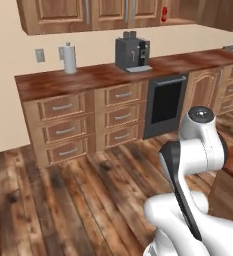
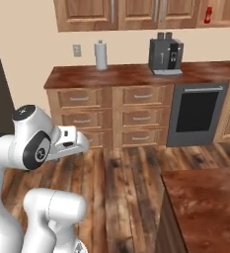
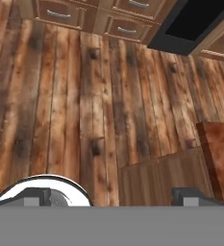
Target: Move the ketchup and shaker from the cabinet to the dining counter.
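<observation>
Your gripper [image 3: 111, 196] sits wide open w/ nothing in it, pointed down at the plank floor [image 3: 84, 96]. Ketchup [image 1: 164, 14] is up in the cabinet [image 1: 63, 17], in an open section right of the closed doors, above the wall counter [image 1: 88, 77] & right of the coffee machine [image 1: 132, 52]. Dining counter [image 2: 210, 207] corner is just beside you, lower right. Can't make out the shaker.

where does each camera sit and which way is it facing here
Left base view: behind the arm's left, facing the wall counter, coffee machine and ketchup in the cabinet; arm at lower right.
Right base view: behind its right, same wall, dining counter corner; arm lower left.
Hand view: on the hand, looking down at the floor; the open gripper at the bottom.
Both base views share ketchup, coffee machine, paper towel roll.
</observation>
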You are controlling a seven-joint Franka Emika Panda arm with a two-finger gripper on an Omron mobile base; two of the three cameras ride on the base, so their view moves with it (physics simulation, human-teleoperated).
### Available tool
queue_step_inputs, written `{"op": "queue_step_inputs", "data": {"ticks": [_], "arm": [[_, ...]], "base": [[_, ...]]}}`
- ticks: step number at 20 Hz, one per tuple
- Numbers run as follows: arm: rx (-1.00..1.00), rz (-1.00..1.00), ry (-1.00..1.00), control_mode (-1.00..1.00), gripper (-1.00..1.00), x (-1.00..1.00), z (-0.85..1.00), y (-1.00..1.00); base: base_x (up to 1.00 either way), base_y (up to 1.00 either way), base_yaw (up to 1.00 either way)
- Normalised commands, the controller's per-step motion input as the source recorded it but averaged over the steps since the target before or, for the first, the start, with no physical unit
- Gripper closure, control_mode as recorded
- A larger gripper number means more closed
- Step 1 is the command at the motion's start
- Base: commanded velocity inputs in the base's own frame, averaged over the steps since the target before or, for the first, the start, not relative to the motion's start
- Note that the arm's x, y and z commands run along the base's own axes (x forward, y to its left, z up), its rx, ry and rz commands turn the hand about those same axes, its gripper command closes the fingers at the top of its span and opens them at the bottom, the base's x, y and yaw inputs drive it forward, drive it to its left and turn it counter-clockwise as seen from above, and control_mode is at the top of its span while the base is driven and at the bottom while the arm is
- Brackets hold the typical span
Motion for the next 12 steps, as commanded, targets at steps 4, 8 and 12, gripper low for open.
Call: {"op": "queue_step_inputs", "data": {"ticks": [4, 8, 12], "arm": [[0.00, 0.00, 0.00, 1.00, -1.00, 0.00, 0.00, 0.00], [0.00, 0.00, 0.00, 1.00, -1.00, 0.00, 0.00, 0.00], [0.00, 0.00, 0.00, 1.00, -1.00, 0.00, 0.00, 0.00]], "base": [[0.88, 0.34, -0.22], [0.76, 0.36, -0.34], [0.62, 0.38, -0.48]]}}
